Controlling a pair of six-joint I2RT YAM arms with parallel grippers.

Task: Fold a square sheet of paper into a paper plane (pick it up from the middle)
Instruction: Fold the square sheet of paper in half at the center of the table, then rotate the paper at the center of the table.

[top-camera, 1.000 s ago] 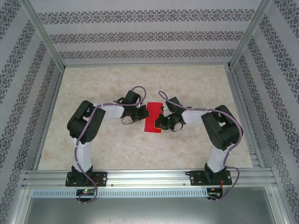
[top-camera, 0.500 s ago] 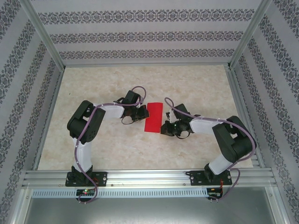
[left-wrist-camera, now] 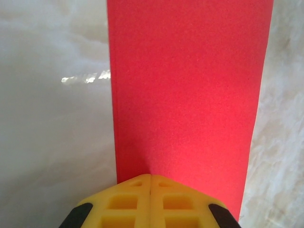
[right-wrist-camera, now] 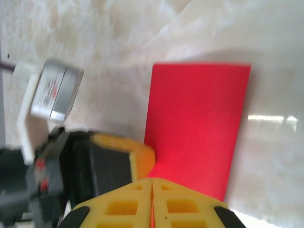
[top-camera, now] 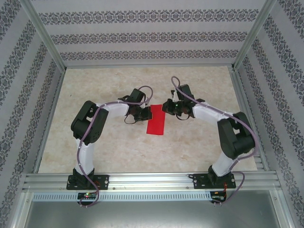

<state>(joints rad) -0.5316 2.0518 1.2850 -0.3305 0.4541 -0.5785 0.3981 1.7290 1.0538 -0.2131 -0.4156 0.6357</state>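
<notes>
The red sheet of paper (top-camera: pixel 157 119) lies flat on the table as a narrow folded rectangle, long side running away from the arm bases. My left gripper (top-camera: pixel 147 113) is shut, its yellow tips resting on the paper's left edge; in the left wrist view the tips (left-wrist-camera: pixel 151 178) meet on the red paper (left-wrist-camera: pixel 190 85). My right gripper (top-camera: pixel 166 107) is shut at the paper's far right corner. In the right wrist view its closed tips (right-wrist-camera: pixel 152 181) sit over the paper (right-wrist-camera: pixel 199 128), beside the left gripper's yellow finger (right-wrist-camera: pixel 141 159).
The marble-patterned table (top-camera: pixel 104 147) is ringed by patterned walls and an aluminium frame (top-camera: pixel 152 180) at the near edge. Both forearms arch in toward the centre, with cables looping above them.
My right arm swung from the paper's near right side up to its far right corner. The left gripper edged slightly farther away. The paper stayed flat in place.
</notes>
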